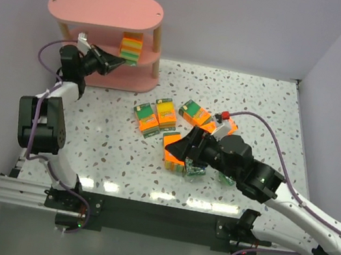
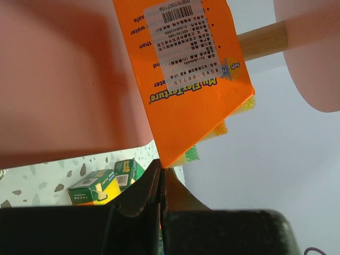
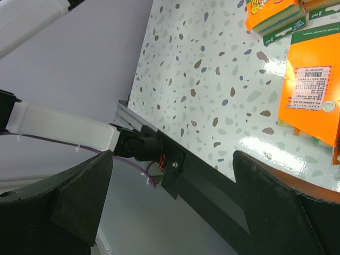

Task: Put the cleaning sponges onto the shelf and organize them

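left gripper (image 2: 161, 166) pinching the orange sponge pack (image 2: 183, 79) corner right at its tips, right gripper (image 3: 172, 158) gaping wide apart lol

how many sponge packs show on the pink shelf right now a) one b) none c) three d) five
a: a single orange sponge pack stands on the shelf under its top board, its corner pinched by the left hand; the other packs lie on the table.

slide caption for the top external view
Left gripper holds a sponge pack on the middle tier of the pink shelf; right gripper, open, hovers over loose packs on the table.
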Robot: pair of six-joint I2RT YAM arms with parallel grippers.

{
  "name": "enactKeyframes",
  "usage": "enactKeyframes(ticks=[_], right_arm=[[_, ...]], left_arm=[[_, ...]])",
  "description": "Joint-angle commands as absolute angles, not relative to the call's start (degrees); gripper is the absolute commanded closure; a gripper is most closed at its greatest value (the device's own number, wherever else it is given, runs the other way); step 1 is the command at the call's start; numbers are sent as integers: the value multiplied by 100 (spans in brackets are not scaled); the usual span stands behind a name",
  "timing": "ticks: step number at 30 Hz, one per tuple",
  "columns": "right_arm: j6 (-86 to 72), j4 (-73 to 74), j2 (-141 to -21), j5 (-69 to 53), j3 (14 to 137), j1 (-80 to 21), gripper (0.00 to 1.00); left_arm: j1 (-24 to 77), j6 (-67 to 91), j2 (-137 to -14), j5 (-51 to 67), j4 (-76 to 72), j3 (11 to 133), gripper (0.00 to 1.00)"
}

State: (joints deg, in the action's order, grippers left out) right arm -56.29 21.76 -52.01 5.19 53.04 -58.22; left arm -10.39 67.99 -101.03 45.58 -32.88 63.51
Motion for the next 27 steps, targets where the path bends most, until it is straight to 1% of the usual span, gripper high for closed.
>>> enactKeyframes(ticks=[1,4,12,16,19,20,22,24,25,26,27], right_arm=[[-5467,1828,-5080,536,5274,-5818,1],[-5467,1846,-5001,554,5212,-5818,1],[-5476,1916,-4808,589,5124,-5818,1],[-5467,1916,-4737,650,5115,-5818,1],[-5458,1942,-4720,677,5115,-5818,1],[-5458,1960,-4720,677,5107,-5810,1],[-5449,1969,-4685,694,5098,-5810,1],[-5467,1960,-4685,686,5054,-5818,1],[-5467,1960,-4685,686,5054,-5818,1],[-5475,1943,-4693,686,5054,-5818,1],[-5458,1951,-4711,677,5054,-5810,1]], left_arm=[[-932,6864,-10248,4517,-3305,6636,100],[-870,7101,-10345,4562,-3603,6531,100],[-695,7391,-10591,4403,-3788,6565,100],[-633,7558,-10696,4281,-3867,6609,98],[-633,7708,-10714,4193,-3981,6609,84],[-633,7734,-10688,4166,-3999,6601,74],[-633,7769,-10644,4140,-4017,6583,69],[-642,7778,-10565,4070,-3999,6557,59],[-642,7778,-10547,4052,-3999,6557,49],[-642,7787,-10521,4026,-3999,6557,36],[-642,7796,-10521,4034,-3999,6557,33]])
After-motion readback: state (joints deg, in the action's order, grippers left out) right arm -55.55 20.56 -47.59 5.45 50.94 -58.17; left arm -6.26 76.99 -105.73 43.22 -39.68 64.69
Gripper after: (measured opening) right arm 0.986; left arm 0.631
